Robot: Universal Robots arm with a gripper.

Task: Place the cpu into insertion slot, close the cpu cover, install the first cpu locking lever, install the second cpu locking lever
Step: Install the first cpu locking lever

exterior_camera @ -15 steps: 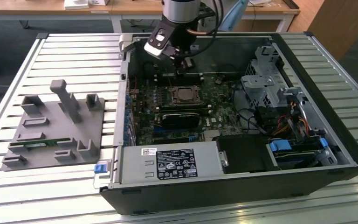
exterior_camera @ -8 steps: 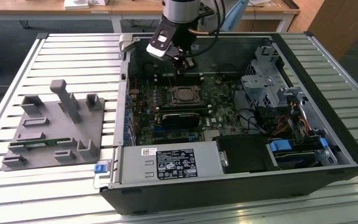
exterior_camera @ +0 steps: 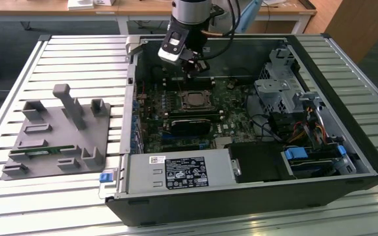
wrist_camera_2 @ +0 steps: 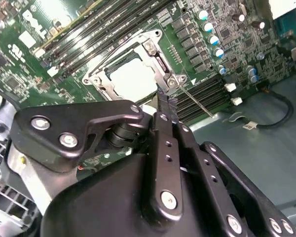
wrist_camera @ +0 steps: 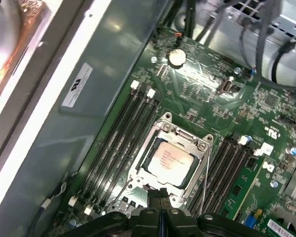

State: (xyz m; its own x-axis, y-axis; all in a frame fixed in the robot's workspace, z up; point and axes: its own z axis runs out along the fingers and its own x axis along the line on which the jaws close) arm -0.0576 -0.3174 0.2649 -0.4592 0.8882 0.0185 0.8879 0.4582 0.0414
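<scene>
The cpu [wrist_camera: 170,158] [wrist_camera_2: 132,79] lies flat in the insertion slot [exterior_camera: 182,101] on the green motherboard, its pale metal top showing. The silver cpu cover [wrist_camera: 180,136] [wrist_camera_2: 158,54] is folded down around it, framing the chip in its window. A thin wire locking lever [wrist_camera: 205,173] [wrist_camera_2: 197,101] runs along one side of the socket. Another thin lever [wrist_camera: 117,196] curves by the opposite corner. My gripper [exterior_camera: 194,71] [wrist_camera_2: 165,101] [wrist_camera: 160,193] is shut with nothing in it, its tips just above the socket's edge near the cover's corner.
Long memory slots [wrist_camera: 116,143] flank the socket on both sides. A black card [exterior_camera: 190,126] sits just in front of the socket. The case holds a power supply [exterior_camera: 179,172] and drive cages with cables [exterior_camera: 287,93]. A grey fixture [exterior_camera: 57,132] stands outside, on the exterior view's left.
</scene>
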